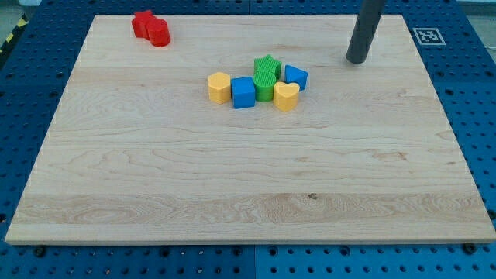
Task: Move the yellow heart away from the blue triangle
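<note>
The yellow heart sits in the cluster near the middle of the wooden surface, touching or nearly touching the blue triangle just above it toward the view's top right, with a green block pressed against its left side. A green star, a blue cube and a yellow hexagonal block fill out the group, while two red blocks lie well apart at the view's top left. My tip rests on the surface well to the view's upper right of the cluster, touching nothing; there are no fingers on this rod, so nothing is held. The heart looks small, rigid and light, likely to slide readily on smooth wood and to spin if pushed off-centre, so contact seems best on its upper edge, pressing toward the view's bottom. Plenty of bare surface lies that way. Around the board is blue perforated plate.
</note>
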You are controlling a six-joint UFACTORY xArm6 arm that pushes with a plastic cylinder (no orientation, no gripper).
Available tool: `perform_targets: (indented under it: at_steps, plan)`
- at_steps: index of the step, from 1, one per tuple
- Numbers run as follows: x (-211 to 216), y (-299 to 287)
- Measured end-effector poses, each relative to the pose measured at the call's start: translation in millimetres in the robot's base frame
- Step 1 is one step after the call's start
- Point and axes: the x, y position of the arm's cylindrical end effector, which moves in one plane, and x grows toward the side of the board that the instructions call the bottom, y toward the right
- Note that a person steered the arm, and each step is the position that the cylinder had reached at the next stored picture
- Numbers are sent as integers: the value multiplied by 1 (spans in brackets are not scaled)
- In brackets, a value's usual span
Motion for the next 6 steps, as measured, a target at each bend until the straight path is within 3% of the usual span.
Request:
perform_targets:
  at_steps: [1, 4, 6]
  plan:
    - [0, 0]
    - [89, -36]
    - [91, -52]
